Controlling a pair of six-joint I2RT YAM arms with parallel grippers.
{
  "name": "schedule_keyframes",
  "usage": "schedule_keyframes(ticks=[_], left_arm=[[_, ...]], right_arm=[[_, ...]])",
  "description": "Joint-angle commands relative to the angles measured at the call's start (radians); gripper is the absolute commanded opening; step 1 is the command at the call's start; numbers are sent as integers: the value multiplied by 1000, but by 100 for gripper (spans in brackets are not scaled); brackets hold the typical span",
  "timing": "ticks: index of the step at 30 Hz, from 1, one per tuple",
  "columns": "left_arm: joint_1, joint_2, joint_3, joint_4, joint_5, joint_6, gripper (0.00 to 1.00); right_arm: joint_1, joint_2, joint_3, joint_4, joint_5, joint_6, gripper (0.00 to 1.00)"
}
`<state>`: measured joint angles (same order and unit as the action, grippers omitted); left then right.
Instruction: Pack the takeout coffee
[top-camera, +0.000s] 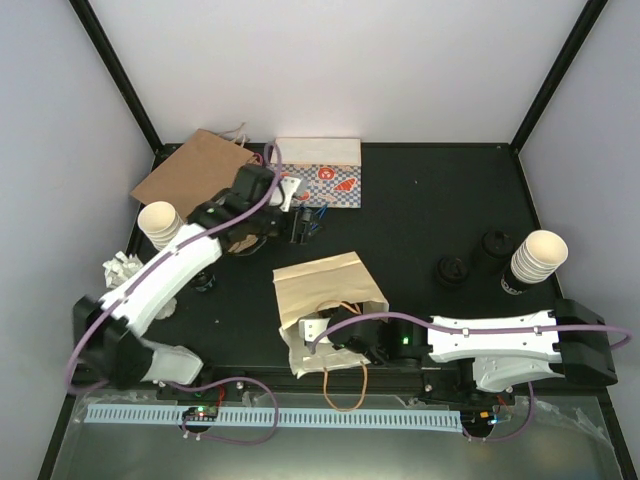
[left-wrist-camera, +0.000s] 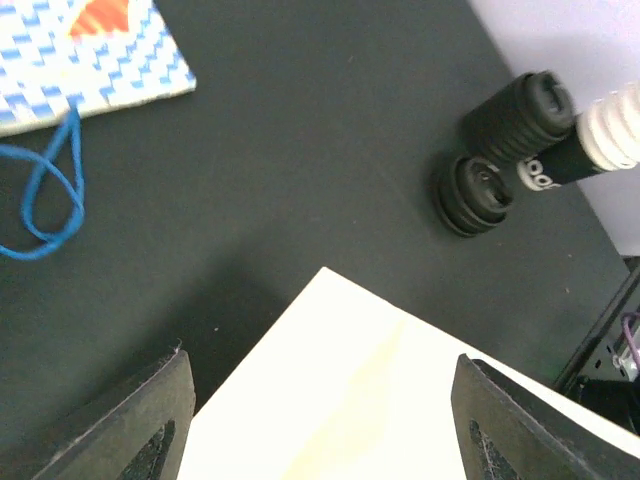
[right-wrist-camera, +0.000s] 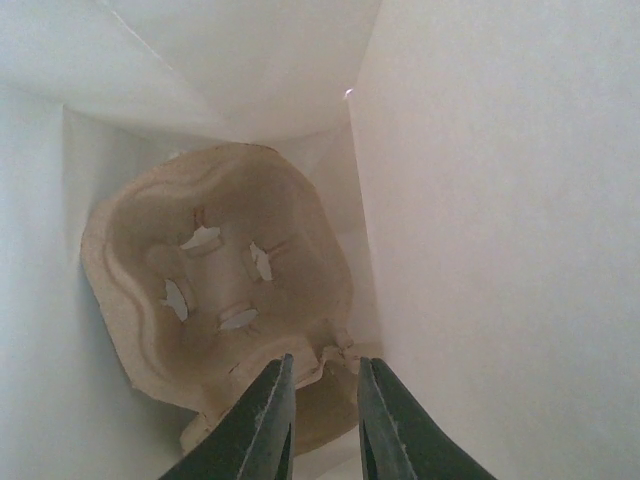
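Right end effector (right-wrist-camera: 323, 365) at carrier's rim inside bag (right-wrist-camera: 480, 200).

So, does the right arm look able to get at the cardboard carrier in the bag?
Probably yes: the right pincer sits inside the open paper bag, its tips at the near rim of the carrier, with nothing between them.

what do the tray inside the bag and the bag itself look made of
Tray: probably moulded paper pulp; matte tan, rough fibrous surface, ragged slits. Bag: paper; matte white inside with sharp fold creases, pale tan outside in the top view.
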<state>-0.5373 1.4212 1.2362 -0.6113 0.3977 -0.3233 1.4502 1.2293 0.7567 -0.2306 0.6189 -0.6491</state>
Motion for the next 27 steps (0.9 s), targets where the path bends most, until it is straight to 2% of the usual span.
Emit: schedule_keyframes(ticks=[1,3,6,9,14,19,23,27], left_arm=[[1,-202,0,-96,-3,149,71],[-5,-298,-60,-56,106,180,66],[-37,-437,-161,49,241,167,50],[-104,-534,-212,96,301,197,49],[-217,-588,-222,101,307,256,55],[-315,-575,-188,10,197,304,57],[-420,-577,-184,-61,39,312,59],[-512,-575,-169,-129,-137,286,56]], right_arm=[[-11,-7,-5,-6,-21,11,19],[-13,-6,-5,-3,-27,10,20],[-16,-6,-9,-3,-35,11,20],[-18,-8,-13,-4,-41,12,20],[-19,-6,-10,-7,-47,14,19],[-19,-3,-5,-10,-44,15,19],[-19,-1,-3,-12,-44,17,20],[-19,1,-3,-15,-45,18,19]])
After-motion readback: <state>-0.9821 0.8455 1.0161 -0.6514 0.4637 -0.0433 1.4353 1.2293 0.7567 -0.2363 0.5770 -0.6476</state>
